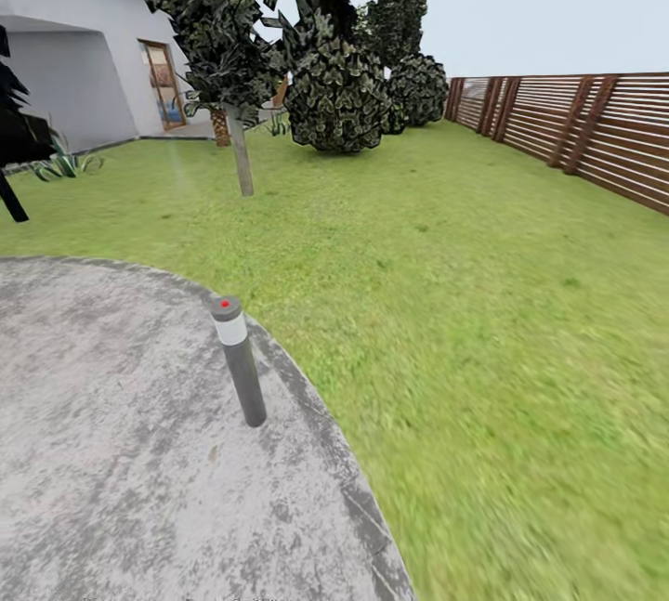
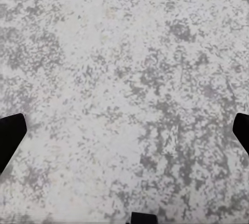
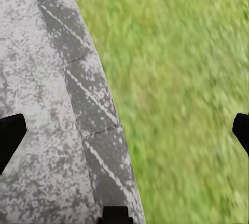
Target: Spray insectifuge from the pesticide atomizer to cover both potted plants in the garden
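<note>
Green garden lawn (image 1: 483, 304) runs back to a brown slatted fence (image 1: 595, 132), dark trees (image 1: 339, 90) and a pale house (image 1: 70, 53). One small spiky potted plant (image 1: 58, 164) sits far off by the house wall, and a short grey post (image 1: 240, 359) stands on the round grey patio (image 1: 111, 452). Over the patio, the left gripper (image 2: 124, 130) is wide open and holds nothing; the right gripper (image 3: 124, 130), over the patio's edge, is the same.

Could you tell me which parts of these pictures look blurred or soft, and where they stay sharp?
Head view: the green lawn smears near the camera, while the grey post with a white band stays crisp. Right wrist view: the grass is soft, the dark stone edging sharper. Left wrist view: the mottled grey patio is evenly lit.
</note>
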Available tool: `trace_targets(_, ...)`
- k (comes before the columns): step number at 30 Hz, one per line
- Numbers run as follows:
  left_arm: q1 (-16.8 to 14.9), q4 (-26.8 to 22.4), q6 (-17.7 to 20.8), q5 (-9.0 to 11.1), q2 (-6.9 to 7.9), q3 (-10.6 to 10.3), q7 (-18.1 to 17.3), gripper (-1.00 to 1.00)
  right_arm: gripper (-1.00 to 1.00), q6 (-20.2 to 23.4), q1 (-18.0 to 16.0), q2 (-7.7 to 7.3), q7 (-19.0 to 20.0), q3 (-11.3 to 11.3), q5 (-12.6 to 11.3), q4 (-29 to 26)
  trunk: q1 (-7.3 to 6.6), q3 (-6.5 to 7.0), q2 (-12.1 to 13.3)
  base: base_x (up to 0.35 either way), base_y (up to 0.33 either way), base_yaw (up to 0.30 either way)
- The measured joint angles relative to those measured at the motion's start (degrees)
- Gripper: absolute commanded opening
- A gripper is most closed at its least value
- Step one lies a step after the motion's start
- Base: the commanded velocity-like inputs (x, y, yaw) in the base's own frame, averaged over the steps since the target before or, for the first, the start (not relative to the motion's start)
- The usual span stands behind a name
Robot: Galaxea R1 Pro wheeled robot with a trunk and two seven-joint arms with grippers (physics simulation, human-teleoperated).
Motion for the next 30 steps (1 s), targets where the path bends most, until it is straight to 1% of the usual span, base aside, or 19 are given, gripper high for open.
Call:
trace_targets(2,0.0,0.0,0.0,0.0,-0.02,0.1,0.1,1.0,1.0,0.0,0.0,0.0,0.0,0.0,0.0,0.0,0.0,0.0,0.0,0.006,0.0,0.278)
trace_targets(3,0.0,0.0,0.0,0.1,0.0,0.4,0.3,1.0,1.0,-0.1,0.0,0.0,0.0,0.0,0.0,0.0,0.0,0.0,0.0,0.002,0.0,0.278)
trace_targets(4,-0.1,0.0,0.0,1.3,0.03,3.1,1.3,1.0,1.0,-0.1,0.0,0.0,0.0,0.0,0.0,0.0,0.0,0.01,0.0,0.001,0.0,0.278)
trace_targets(5,-0.1,0.0,0.0,1.8,0.03,4.8,1.7,1.0,1.0,-0.1,0.0,0.0,0.0,0.0,0.0,0.0,0.0,0.02,0.0,0.001,0.0,0.278)
trace_targets(8,-0.1,-0.1,0.0,2.1,0.01,7.6,2.1,1.0,1.0,-0.1,0.0,0.0,0.0,0.0,-0.1,0.0,0.0,0.09,0.0,0.0,0.0,0.277)
trace_targets(11,-0.1,-0.1,0.0,1.9,-0.18,8.4,1.9,1.0,1.0,-0.1,0.0,0.0,0.0,0.0,-0.1,0.0,0.0,0.19,0.0,0.0,0.0,0.275)
trace_targets(15,-0.1,-0.1,0.0,0.6,-0.39,8.5,1.8,1.0,1.0,-0.1,0.0,0.0,0.0,0.0,-0.1,0.0,0.0,0.33,0.0,0.0,0.0,0.274)
trace_targets(18,-0.1,-0.1,-0.1,0.2,-0.39,8.6,1.8,1.0,1.0,-0.1,0.0,0.0,0.0,0.0,-0.1,0.0,0.0,0.44,0.0,0.051,-0.015,0.274)
trace_targets(24,-0.1,0.0,-0.1,0.1,-0.1,8.7,1.8,1.0,1.0,-0.1,0.0,0.0,0.0,0.0,-0.1,0.0,-0.03,0.66,0.0,0.243,-0.106,0.274)
trace_targets(30,-0.1,0.0,-0.1,0.0,-0.2,8.7,1.7,1.0,1.0,-0.1,0.0,0.0,0.0,0.0,-0.1,0.0,-0.03,0.88,0.0,0.307,-0.129,0.274)
